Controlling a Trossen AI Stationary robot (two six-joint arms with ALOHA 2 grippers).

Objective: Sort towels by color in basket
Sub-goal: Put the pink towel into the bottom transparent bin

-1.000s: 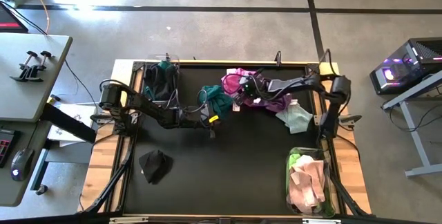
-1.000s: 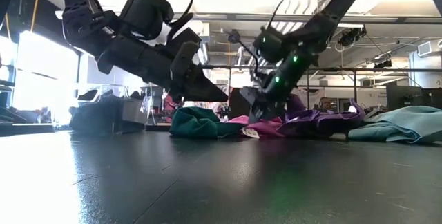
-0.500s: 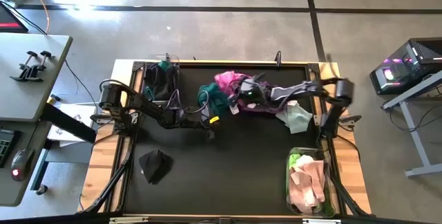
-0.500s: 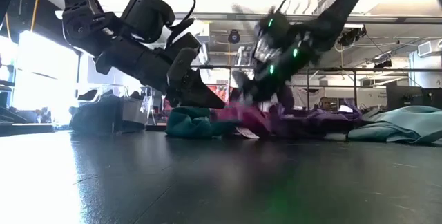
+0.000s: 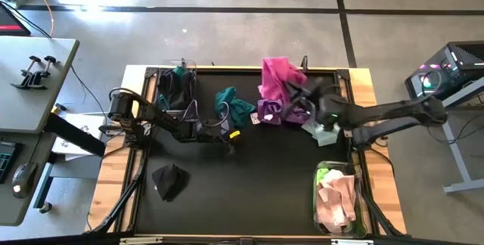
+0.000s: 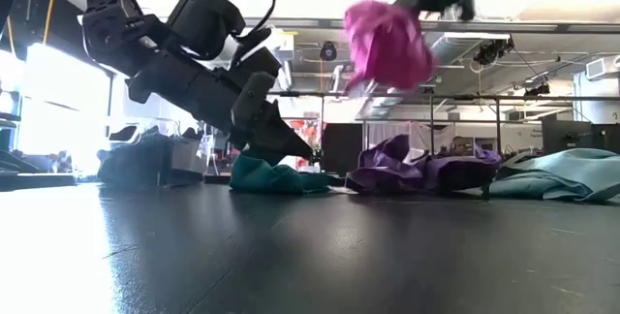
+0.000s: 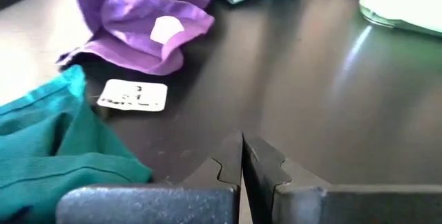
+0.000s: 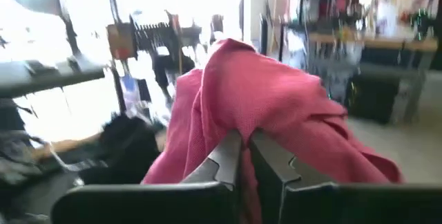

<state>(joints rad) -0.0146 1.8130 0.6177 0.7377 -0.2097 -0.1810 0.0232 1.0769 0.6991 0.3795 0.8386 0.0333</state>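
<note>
The right tool (image 8: 243,156), a second ago down among the heap, now hangs high, clamped on the magenta towel (image 5: 276,77); the left tool (image 7: 242,156) stays closed, empty, beside the teal towel (image 5: 233,104).

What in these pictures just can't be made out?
- Right gripper, high view: motion-blurred and covered by the magenta towel it carries.
- Basket of dark towels, high view: colours too dark to separate.
- White tag, left wrist view: print too small to read.
- Black towel: outside every other view.
</note>
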